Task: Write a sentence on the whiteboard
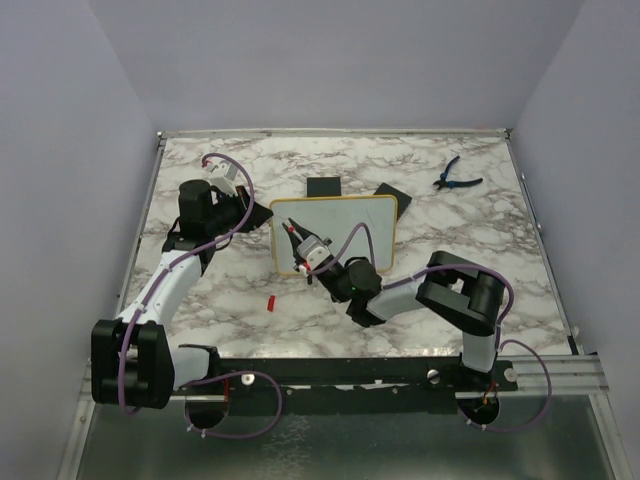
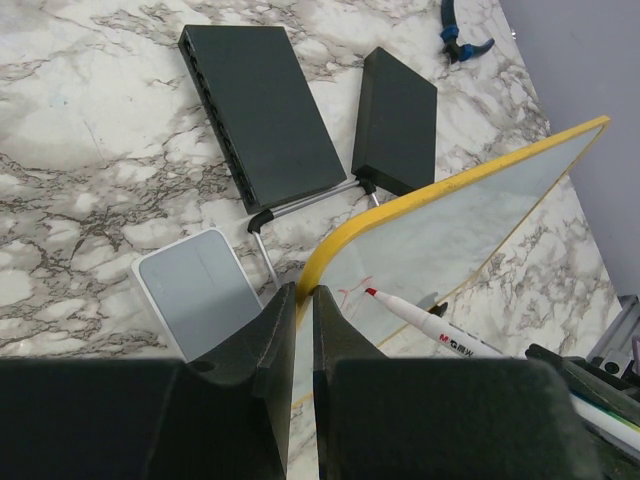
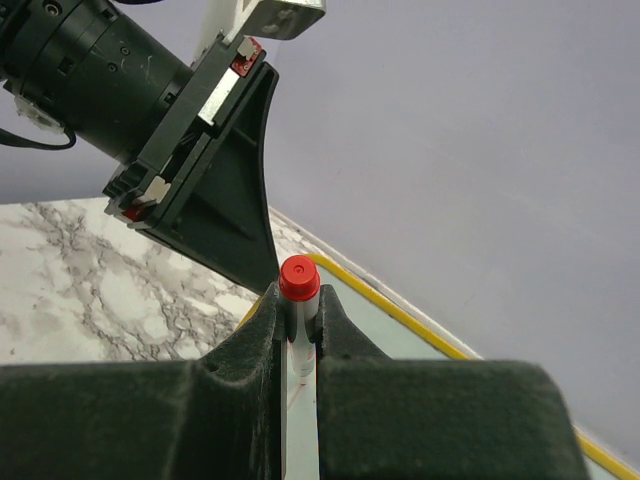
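Likely light, stiff and tippy, the board [image 1: 350, 215] stands mid-frame on the desk [image 1: 470, 220], best held at its yellow rim, which the left tool [image 2: 303, 295] pinches; the right tool [image 3: 298, 312] clamps a marker [image 3: 298, 278].

Marble table [image 1: 500, 230] carried blue pliers [image 1: 458, 177] far right, a flat black block [image 1: 323, 187] mid-back w/ a second black block [image 1: 390, 193] near it, plus small red piece [image 1: 270, 301] front, left of centre.

One whiteboard [image 1: 365, 215], one marker [image 2: 430, 322], two black boxes [image 2: 262, 110] [image 2: 397, 120]
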`<state>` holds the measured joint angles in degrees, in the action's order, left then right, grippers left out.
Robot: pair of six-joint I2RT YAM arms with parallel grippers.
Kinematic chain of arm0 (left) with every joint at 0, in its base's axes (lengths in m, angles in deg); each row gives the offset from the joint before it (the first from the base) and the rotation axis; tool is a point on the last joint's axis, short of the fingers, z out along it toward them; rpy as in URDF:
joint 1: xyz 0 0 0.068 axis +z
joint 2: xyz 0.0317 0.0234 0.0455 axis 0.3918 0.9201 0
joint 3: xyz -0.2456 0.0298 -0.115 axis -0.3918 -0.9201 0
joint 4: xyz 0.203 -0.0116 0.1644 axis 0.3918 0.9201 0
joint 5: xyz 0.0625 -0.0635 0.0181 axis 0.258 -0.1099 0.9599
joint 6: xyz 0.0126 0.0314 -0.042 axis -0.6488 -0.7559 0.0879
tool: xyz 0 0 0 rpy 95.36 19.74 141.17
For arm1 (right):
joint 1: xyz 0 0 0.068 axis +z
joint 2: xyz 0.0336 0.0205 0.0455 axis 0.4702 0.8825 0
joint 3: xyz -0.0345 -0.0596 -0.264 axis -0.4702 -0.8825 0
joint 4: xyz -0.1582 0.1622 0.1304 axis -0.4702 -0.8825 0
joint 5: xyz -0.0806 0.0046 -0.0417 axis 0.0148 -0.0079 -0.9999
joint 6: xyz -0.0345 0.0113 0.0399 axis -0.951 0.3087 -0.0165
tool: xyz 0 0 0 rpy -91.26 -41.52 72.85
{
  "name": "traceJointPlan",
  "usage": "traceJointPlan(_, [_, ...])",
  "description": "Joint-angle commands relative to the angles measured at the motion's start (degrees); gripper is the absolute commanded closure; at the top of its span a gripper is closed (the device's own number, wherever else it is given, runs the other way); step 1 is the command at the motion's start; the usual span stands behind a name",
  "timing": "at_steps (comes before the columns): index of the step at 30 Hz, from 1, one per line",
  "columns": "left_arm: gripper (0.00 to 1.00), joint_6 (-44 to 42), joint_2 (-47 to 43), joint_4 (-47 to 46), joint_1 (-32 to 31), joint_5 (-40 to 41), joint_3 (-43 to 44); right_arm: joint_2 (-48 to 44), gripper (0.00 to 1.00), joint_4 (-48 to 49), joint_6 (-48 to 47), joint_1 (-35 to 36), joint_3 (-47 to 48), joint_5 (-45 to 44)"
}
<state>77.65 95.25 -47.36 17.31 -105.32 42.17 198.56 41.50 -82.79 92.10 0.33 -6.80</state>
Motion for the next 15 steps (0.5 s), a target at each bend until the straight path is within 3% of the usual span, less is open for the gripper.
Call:
traceJointPlan(1, [0.89, -0.2, -1.2, -0.6, -0.2, -1.0, 1.2, 1.3, 0.99, 12.3, -0.1, -0.3, 1.7, 0.0])
traceJointPlan(15, [0.89, -0.2, -1.0, -0.6, -0.3, -1.1, 1.3, 2.4, 0.99, 12.1, 1.7, -0.4, 1.3, 0.2])
